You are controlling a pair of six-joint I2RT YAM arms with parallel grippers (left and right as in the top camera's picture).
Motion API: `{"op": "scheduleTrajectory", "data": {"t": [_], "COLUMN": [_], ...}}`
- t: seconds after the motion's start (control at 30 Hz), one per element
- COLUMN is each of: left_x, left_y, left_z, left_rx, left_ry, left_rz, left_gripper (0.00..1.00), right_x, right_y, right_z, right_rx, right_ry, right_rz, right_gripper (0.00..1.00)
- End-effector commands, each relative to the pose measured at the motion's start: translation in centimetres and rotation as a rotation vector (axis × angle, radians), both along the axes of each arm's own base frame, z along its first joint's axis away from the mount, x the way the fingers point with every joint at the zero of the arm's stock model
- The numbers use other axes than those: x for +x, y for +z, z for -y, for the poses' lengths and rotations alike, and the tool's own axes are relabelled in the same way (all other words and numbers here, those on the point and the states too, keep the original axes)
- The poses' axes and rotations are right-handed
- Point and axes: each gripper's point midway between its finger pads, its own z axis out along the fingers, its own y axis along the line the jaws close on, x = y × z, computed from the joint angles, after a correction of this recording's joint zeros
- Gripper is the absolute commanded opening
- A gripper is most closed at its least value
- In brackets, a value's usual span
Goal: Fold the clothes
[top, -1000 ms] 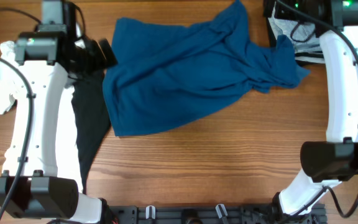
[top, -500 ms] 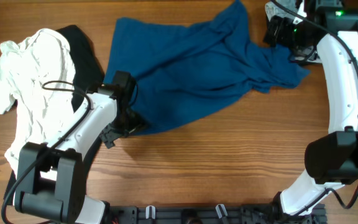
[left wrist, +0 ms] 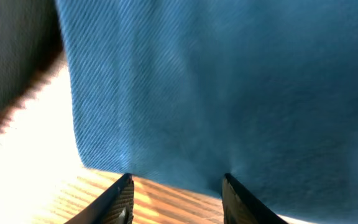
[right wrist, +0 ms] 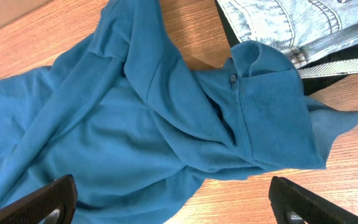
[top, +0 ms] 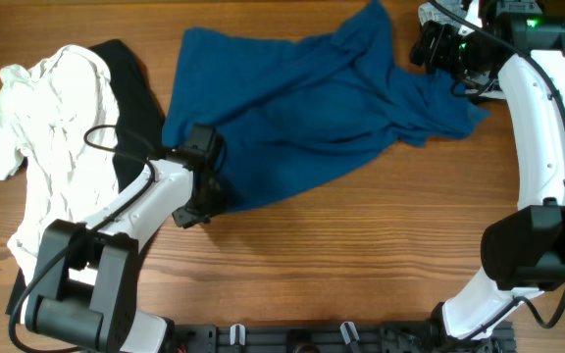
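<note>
The deep-blue shirt (top: 292, 108) lies spread and rumpled across the middle of the table. My left gripper (top: 207, 201) is low at its front-left hem. In the left wrist view the blue shirt (left wrist: 229, 81) fills most of the frame. The left gripper (left wrist: 178, 179) is open, its jaws partly narrowed, with the hem at the fingertips and bare wood between them. My right gripper (top: 435, 49) hovers wide open over the shirt's collar end. In the right wrist view the right gripper (right wrist: 171, 182) spans the blue shirt (right wrist: 135, 124). The white shirt (top: 52, 118) and the black garment (top: 135, 98) lie at the left.
Pale denim jeans (right wrist: 291, 18) lie at the back right corner beside the shirt's collar, with a dark striped band (right wrist: 340, 65) under them. Bare wood table (top: 361, 255) runs along the front. The left arm stretches over the black garment's lower part.
The left arm has swung from the back left down to the shirt's front-left hem, uncovering the white shirt. Its jaws have narrowed. The right gripper shifted slightly toward the collar.
</note>
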Motion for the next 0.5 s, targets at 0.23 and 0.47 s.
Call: {"op": "scheduleTrajectory", "data": {"t": [0.23,0.47], "left_x": [0.4,2.2], "left_y": [-2.9,-2.2], "left_z": [-1.0,-2.5], "left_rx": [0.034,0.111], "left_ry": [0.187,0.202], "left_rz": [0.102,0.194], "left_gripper": [0.60,0.22], "right_x": [0.3,0.8], "right_y": [0.8,1.1], "right_z": [-0.7,-0.7], "right_rx": [0.025,0.024], "right_ry": [0.014,0.015], "right_rz": [0.038,0.059], "right_gripper": [0.99,0.99]}}
